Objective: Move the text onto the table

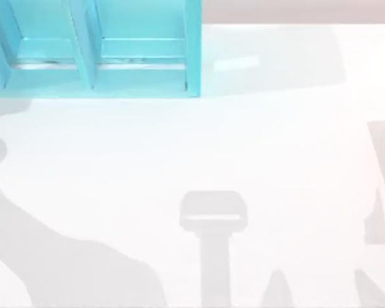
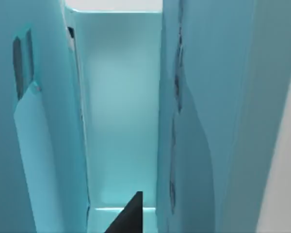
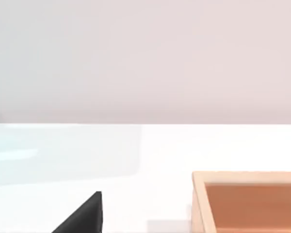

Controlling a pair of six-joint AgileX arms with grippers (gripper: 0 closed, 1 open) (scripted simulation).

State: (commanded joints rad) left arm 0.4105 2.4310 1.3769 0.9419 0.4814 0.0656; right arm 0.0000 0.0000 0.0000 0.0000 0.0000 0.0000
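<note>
Text, somewhere among the teal shelf (image 1: 192, 51) walls, I cannot tell where. Left gripper (image 2: 128, 218) sits in a narrow shelf compartment, its grip I cannot tell. Broad open worktop (image 1: 276, 141) lies beside the shelf. Right gripper (image 3: 82, 216) is parked near a wooden box (image 3: 247, 201), grip likewise unclear.

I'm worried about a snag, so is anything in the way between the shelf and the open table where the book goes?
Nothing visible does: the table before the shelf carries shadows alone. The left gripper sits inside a shelf compartment, walls close beside it; I cannot pick out the book.
</note>
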